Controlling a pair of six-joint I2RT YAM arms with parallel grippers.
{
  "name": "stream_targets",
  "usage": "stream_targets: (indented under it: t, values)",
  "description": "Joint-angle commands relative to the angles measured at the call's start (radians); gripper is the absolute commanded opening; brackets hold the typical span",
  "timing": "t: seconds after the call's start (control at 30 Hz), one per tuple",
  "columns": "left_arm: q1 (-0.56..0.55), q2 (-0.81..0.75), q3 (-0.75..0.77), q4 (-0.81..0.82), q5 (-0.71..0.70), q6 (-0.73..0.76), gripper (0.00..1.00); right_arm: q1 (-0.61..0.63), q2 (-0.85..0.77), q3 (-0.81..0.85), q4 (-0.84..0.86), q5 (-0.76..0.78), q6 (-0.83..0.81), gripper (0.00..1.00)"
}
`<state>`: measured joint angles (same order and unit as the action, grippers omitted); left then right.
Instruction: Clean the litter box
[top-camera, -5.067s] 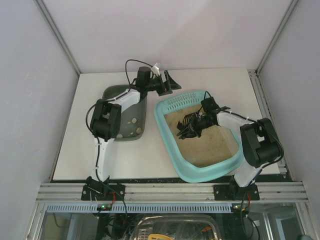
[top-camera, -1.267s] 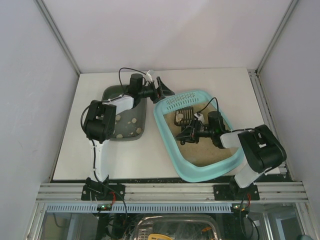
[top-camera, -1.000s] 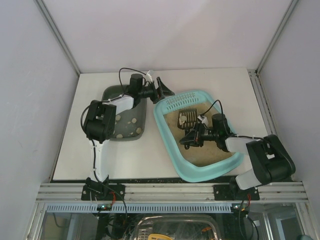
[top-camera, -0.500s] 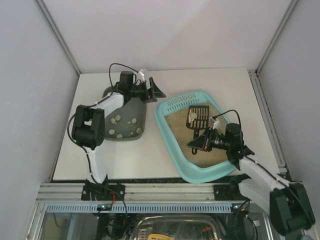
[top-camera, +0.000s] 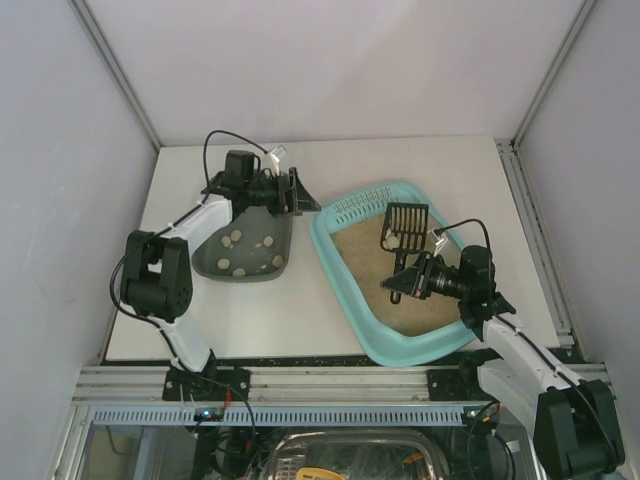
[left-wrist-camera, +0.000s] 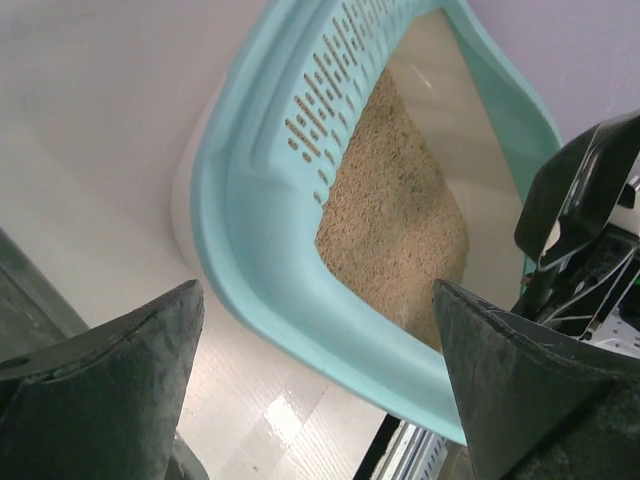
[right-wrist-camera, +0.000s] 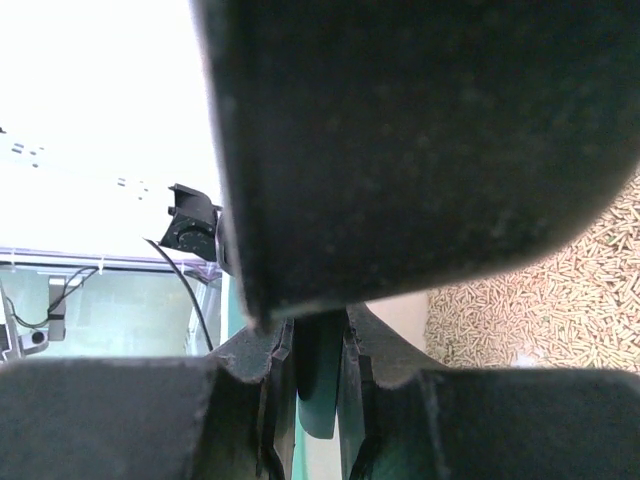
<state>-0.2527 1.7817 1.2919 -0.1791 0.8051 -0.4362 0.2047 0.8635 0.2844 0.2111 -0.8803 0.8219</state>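
nearest my bases, my right gripper (top-camera: 400, 287) hung low over the near half of the litter box (top-camera: 338, 280), its jaws pinched tight on the thin handle of a black scoop (top-camera: 404, 223). the slotted head of the scoop reached away from me toward the far end of the box. from my right wrist, the scoop's dark underside filled most of the view, with a strip of tan litter (top-camera: 365, 260) at the right edge and the handle wedged between my fingers.

the box lay on the right half of the white table (top-camera: 260, 310), turned at an angle, with its grille (top-camera: 360, 207) at the far end and litter covering its floor.

left of it, apart from it, lay a dark tray (top-camera: 250, 255) with several pale lumps (top-camera: 238, 238) in it.

farthest out, my left gripper (top-camera: 298, 192) hovered by the far right corner of the dark tray, near the far left corner of the box. its jaws stood wide apart and held nothing. from my left wrist, i saw the grille and the litter between my two fingers.
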Motion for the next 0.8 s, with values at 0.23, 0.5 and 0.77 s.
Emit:
stream_targets:
  t: [0.23, 0.5, 0.77]
  values:
    - [-0.002, -0.119, -0.071, -0.066, -0.020, 0.095, 1.00, -0.097, -0.019, 0.112, 0.087, -0.152, 0.298, 0.00]
    - [0.000, -0.132, -0.094, -0.091, -0.021, 0.096, 1.00, -0.090, -0.079, 0.113, 0.090, -0.354, 0.548, 0.00]
    - [0.001, -0.173, -0.121, -0.061, -0.058, 0.083, 1.00, -0.093, -0.195, 0.174, -0.190, -0.335, 0.464, 0.00]
